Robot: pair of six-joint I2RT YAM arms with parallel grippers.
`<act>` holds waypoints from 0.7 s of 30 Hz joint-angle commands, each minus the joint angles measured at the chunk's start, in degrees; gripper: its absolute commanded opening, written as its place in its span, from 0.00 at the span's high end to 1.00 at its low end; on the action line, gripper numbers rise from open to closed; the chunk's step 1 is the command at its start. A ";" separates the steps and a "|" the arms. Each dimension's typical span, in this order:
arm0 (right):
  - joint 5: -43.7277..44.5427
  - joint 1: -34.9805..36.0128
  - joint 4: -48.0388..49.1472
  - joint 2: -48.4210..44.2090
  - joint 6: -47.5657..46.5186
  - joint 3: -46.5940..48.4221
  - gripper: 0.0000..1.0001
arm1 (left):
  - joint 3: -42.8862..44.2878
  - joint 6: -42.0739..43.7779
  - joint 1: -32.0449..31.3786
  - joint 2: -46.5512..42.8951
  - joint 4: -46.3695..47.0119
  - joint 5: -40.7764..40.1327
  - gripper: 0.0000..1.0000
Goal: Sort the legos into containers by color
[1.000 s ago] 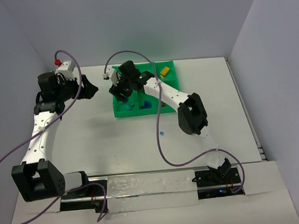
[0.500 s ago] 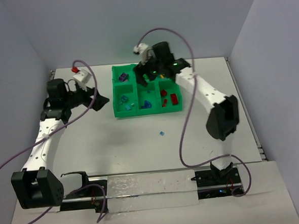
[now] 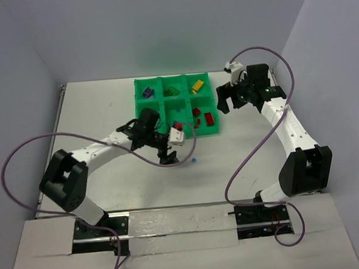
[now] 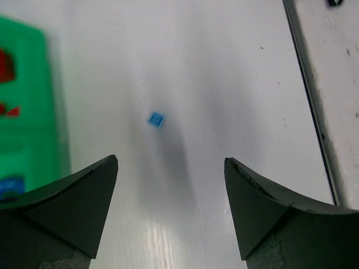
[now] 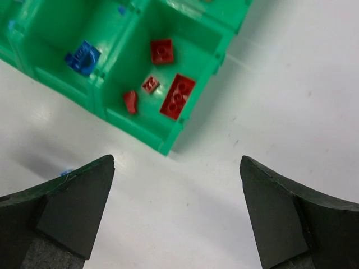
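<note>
The bright green tray (image 3: 161,101) holds sorted bricks: purple (image 3: 147,94), green (image 3: 172,91) and yellow (image 3: 197,84) in the back row, blue (image 3: 177,124) and red (image 3: 203,116) in the front row. One tiny light blue brick (image 3: 194,160) lies on the table in front of the tray. My left gripper (image 3: 169,159) is open and empty just left of it. In the left wrist view the brick (image 4: 156,119) lies ahead of the left gripper (image 4: 171,162). My right gripper (image 3: 222,100) is open and empty, just right of the tray. The right wrist view shows the right gripper (image 5: 176,162) near the red bricks (image 5: 177,95).
The left arm's wrist hides part of the tray's front left compartment. The tray's edge (image 4: 33,112) shows at the left of the left wrist view. The table's right edge strip (image 4: 314,112) runs along the right side.
My left arm has swung from the far left to the front of the tray, by the light blue brick. My right arm has moved from over the tray to its right side.
</note>
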 commanded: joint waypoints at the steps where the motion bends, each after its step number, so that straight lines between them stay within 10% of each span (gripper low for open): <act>1: -1.53 -0.96 -0.36 -6.29 -0.98 -1.89 0.00 | 5.89 18.05 -4.19 7.09 -3.19 2.68 0.15; 21: -2.58 -3.62 -2.07 -9.36 -1.91 -3.77 0.00 | 17.23 20.85 -7.36 24.71 -4.48 0.98 0.39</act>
